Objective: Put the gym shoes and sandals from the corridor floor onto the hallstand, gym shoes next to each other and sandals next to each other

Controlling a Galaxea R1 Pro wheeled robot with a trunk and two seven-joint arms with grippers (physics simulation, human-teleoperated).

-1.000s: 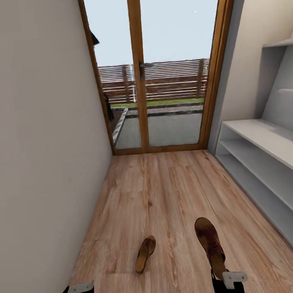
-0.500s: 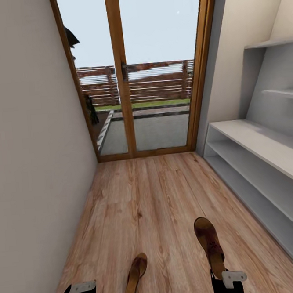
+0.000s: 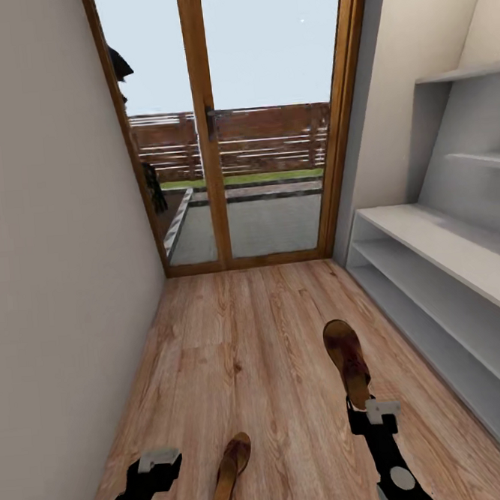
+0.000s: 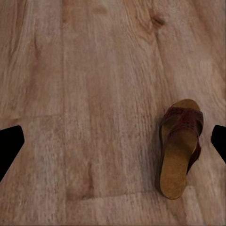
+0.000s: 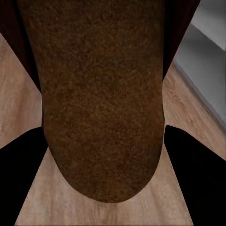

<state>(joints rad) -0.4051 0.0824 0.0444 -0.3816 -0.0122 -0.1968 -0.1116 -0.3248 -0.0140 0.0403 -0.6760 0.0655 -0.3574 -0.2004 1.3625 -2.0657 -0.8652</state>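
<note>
I am carrying one brown leather sandal (image 3: 347,361) by its heel in my clenched right gripper (image 3: 374,409), apparently pinched only shallowly, short of the white two-tier hallstand (image 3: 439,265), so it could slip out, while my spread-open left gripper (image 3: 158,462) is hovering near that rack's far-side floor sandal (image 3: 231,472).

Glazed wooden door (image 3: 233,131), plain wall (image 3: 48,258), outdoor fence (image 3: 271,139)

Head view: both arms matte black w/ angular segments. Left hand (image 3: 151,468) carries a light-grey bracket plate on top and a grey round disc further back. Right hand (image 3: 365,406) same: grey bracket, grey disc on forearm. Wrist views: fingers (image 4: 10,143) plain black wedges, no markings.
</note>
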